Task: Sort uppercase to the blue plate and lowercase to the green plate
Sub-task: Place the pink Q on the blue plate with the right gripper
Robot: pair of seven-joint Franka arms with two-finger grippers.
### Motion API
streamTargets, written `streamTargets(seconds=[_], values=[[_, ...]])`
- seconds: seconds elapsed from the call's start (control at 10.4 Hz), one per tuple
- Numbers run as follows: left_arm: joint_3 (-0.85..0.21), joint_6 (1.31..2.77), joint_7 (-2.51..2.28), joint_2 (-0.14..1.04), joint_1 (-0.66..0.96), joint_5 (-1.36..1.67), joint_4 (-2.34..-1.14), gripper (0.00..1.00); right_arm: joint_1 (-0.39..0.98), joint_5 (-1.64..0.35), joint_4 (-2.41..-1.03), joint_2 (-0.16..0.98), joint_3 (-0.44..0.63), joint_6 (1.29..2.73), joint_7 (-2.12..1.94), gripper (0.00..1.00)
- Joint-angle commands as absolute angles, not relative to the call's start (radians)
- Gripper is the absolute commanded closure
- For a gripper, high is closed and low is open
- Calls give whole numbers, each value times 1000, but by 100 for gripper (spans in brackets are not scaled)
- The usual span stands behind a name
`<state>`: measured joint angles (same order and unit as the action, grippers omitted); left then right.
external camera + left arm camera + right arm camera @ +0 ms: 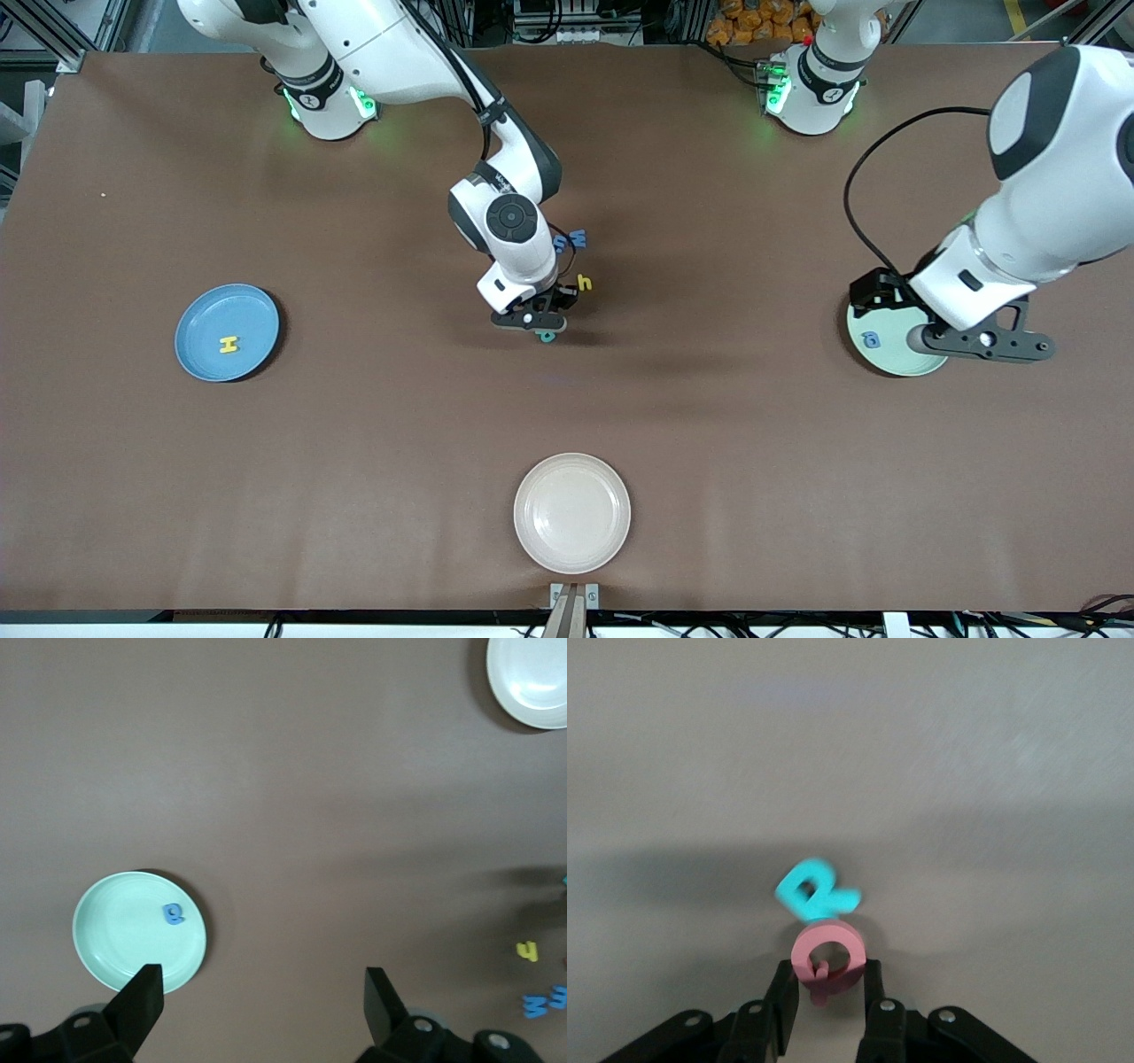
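Q (828, 958) clamped in my right pincer (829, 997), teal R (815, 890) loose on the table just beyond it. Left pincer (264, 992) gapes wide over green plate (111, 935), empty.

A brown table (354, 461) fills the view. Metal framing (62, 31) and cables (567, 18) stand along its top edge.

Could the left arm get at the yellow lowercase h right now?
Probably yes. The left claw is open and empty over the green plate; bare table runs to the yellow h. But the right claw, shut on the red Q, hovers close beside it.
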<state>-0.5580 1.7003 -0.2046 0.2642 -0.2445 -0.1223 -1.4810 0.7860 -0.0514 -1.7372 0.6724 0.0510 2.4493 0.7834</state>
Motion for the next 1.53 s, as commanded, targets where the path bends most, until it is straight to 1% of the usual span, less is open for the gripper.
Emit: streamTargets(seconds=[0.0, 0.1, 0.48, 0.77, 0.96, 1.44], values=[[-587, 1678, -255, 262, -247, -107, -1470, 0, 740, 35, -1724, 664, 67, 2392, 724, 75], [-603, 1678, -268, 261, -247, -107, -1470, 0, 721, 35, -1724, 660, 87, 2390, 657, 75], [-615, 1678, -278, 261, -249, -106, -1470, 0, 566, 32, -1730, 632, 92, 2355, 380, 74], [-641, 1678, -279, 261, -250, -106, -1456, 0, 439, 31, -1733, 603, 91, 2293, 139, 73], [-646, 1678, -278, 255, -253, -104, -1456, 0, 372, 31, -1740, 597, 94, 2293, -1, 72], [-643, 1678, -275, 244, -252, -101, -1457, 0, 270, 18, -1851, 482, 201, 2267, -326, 71]])
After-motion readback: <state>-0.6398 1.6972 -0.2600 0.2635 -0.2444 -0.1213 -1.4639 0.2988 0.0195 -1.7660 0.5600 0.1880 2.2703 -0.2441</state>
